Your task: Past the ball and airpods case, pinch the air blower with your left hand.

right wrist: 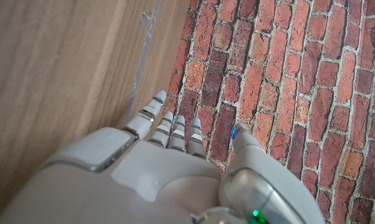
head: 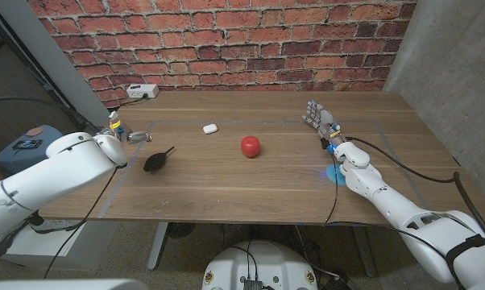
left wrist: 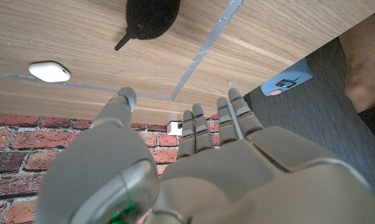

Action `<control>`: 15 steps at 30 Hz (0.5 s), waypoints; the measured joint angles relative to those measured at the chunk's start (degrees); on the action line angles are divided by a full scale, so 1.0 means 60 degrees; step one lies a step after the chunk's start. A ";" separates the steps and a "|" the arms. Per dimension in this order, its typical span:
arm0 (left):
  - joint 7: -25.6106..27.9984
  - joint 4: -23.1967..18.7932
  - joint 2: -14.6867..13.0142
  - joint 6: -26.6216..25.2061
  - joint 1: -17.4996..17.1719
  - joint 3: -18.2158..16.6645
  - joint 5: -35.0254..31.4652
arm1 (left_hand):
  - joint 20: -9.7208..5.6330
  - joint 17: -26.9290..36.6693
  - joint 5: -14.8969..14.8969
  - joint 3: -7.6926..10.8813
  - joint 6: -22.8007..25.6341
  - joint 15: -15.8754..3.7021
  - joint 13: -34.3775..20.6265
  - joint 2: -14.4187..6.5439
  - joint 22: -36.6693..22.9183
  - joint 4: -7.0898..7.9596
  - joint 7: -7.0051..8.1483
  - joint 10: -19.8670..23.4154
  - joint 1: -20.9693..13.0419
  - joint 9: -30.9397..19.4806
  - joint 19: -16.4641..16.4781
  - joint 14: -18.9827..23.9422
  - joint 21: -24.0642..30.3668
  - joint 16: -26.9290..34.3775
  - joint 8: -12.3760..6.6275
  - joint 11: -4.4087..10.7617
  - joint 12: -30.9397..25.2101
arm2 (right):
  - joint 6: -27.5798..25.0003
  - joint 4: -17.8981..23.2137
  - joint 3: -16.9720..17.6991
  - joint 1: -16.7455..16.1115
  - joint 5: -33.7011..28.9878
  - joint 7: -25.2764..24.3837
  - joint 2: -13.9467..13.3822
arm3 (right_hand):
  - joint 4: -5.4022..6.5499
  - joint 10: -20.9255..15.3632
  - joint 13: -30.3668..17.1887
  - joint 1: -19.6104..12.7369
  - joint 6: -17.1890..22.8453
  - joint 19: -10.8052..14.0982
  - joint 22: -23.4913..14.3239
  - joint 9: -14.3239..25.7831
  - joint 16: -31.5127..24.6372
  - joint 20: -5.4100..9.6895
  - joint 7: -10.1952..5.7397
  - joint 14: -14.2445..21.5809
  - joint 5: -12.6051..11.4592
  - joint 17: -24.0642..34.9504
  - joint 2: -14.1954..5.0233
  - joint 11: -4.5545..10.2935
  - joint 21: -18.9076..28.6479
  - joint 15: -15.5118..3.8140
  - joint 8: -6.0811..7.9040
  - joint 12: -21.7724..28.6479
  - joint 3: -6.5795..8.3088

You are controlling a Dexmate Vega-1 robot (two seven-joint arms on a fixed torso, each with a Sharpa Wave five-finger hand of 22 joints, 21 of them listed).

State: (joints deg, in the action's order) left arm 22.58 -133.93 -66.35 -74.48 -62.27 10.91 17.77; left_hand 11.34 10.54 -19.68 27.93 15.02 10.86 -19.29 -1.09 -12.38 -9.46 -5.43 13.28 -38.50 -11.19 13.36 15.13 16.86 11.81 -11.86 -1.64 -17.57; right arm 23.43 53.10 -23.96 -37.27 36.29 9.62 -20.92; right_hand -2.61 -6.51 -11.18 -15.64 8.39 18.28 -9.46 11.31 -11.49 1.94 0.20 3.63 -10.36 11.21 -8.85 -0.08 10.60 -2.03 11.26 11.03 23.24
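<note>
A black air blower (head: 157,160) lies on the wooden table at the left, its nozzle pointing toward the back right; in the left wrist view the air blower (left wrist: 151,17) shows past my fingertips. My left hand (head: 123,133) hovers just behind and left of it, fingers apart, holding nothing. A white airpods case (head: 209,128) sits further back toward the middle, also seen as the airpods case (left wrist: 49,71). A red ball (head: 250,146) rests at the table's centre. My right hand (head: 321,121) stands at the right, fingers spread and up, empty.
Grey tape lines (head: 126,173) mark a rectangle on the table. A white power strip (head: 142,92) lies at the back left by the brick wall. A blue patch (head: 334,173) shows under my right forearm. A person's leg (left wrist: 365,62) is beside the table's left edge.
</note>
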 measured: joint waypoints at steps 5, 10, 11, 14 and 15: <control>-0.0129 0.0125 -0.0071 0.0000 0.0348 0.0364 0.0190 | -0.0012 0.0000 0.0037 -0.0051 -0.0069 -0.0053 0.0001 0.0098 0.0000 0.0051 -0.0066 -0.0036 0.0097 0.0000 -0.0012 -0.0053 0.0000 0.0000 0.0038 -0.0037 0.0001 | 0.0022 -0.0026 0.0009 0.0006 0.0001 0.0000 0.0016 | 0.0000 0.0000 0.0000 0.0000 0.0000 0.0000 0.0000 0.0000 0.0000 0.0000 0.0000 0.0000 0.0000 0.0000 0.0000 0.0000 0.0000 0.0000 0.0000 0.0000 0.0000; -0.0199 0.0215 -0.0135 0.0000 0.0712 0.0736 0.0274 | 0.0036 0.0018 0.0178 -0.0159 -0.0256 -0.0053 -0.0045 0.0129 0.0000 0.0055 -0.0153 -0.0196 0.0067 -0.0001 -0.0066 -0.0052 0.0000 0.0000 0.0075 -0.0123 0.0069 | 0.0048 -0.0025 0.0024 0.0003 0.0012 -0.0004 0.0017 | 0.0001 0.0000 0.0000 0.0001 0.0000 0.0000 0.0000 0.0000 0.0000 0.0000 0.0000 0.0000 0.0000 0.0000 0.0000 0.0000 0.0000 -0.0001 0.0000 0.0000 0.0000; -0.0290 0.0227 -0.0145 -0.0006 0.0765 0.0781 0.0359 | 0.0040 0.0037 0.0199 -0.0169 -0.0293 -0.0032 -0.0046 0.0135 0.0000 0.0065 -0.0190 -0.0257 0.0061 -0.0001 -0.0137 -0.0074 0.0000 -0.0017 0.0075 -0.0153 0.0106 | 0.0054 -0.0025 0.0035 -0.0017 0.0017 -0.0006 0.0017 | 0.0001 0.0000 0.0000 0.0000 0.0000 0.0000 0.0000 0.0000 0.0000 0.0000 0.0000 0.0000 0.0000 0.0000 0.0000 0.0000 0.0000 0.0000 0.0000 0.0000 0.0000; -0.0430 0.0278 -0.0221 -0.0033 0.1050 0.1057 0.0456 | 0.0038 0.0047 0.0288 -0.0208 -0.0480 0.0018 -0.0085 0.0135 0.0001 0.0104 -0.0240 -0.0360 0.0061 -0.0001 -0.0200 -0.0190 -0.0058 -0.0082 0.0142 -0.0256 0.0169 | 0.0072 -0.0021 0.0049 -0.0042 0.0033 -0.0007 0.0017 | 0.0001 0.0000 0.0000 0.0001 0.0000 0.0000 0.0000 0.0000 0.0000 0.0000 0.0000 0.0000 0.0000 0.0000 0.0000 0.0000 0.0000 -0.0001 0.0000 0.0000 0.0000; -0.0502 0.0290 -0.0236 -0.0047 0.1117 0.1122 0.0509 | 0.0038 0.0047 0.0312 -0.0226 -0.0512 0.0031 -0.0090 0.0135 0.0000 0.0086 -0.0271 -0.0379 0.0060 -0.0001 -0.0200 -0.0208 -0.0058 -0.0082 0.0142 -0.0275 0.0176 | 0.0076 -0.0019 0.0058 -0.0053 0.0035 -0.0008 0.0017 | 0.0001 0.0000 0.0000 0.0001 0.0000 0.0000 0.0000 0.0000 0.0000 0.0000 0.0000 0.0000 0.0000 0.0000 0.0000 0.0000 0.0000 0.0000 0.0000 0.0000 0.0000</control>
State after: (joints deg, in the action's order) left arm 19.57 -132.20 -67.76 -74.77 -55.57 17.64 20.82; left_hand 11.56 10.82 -17.81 26.58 11.95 11.04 -19.83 -0.28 -12.38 -8.95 -7.06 11.01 -38.14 -11.20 12.16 13.88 16.52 11.31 -11.01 -3.29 -16.51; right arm 23.89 52.99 -23.61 -37.59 36.51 9.58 -20.82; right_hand -2.61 -6.51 -11.18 -15.63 8.39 18.28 -9.46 11.31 -11.49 1.94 0.20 3.62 -10.36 11.21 -8.85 -0.08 10.60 -2.04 11.26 11.03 23.24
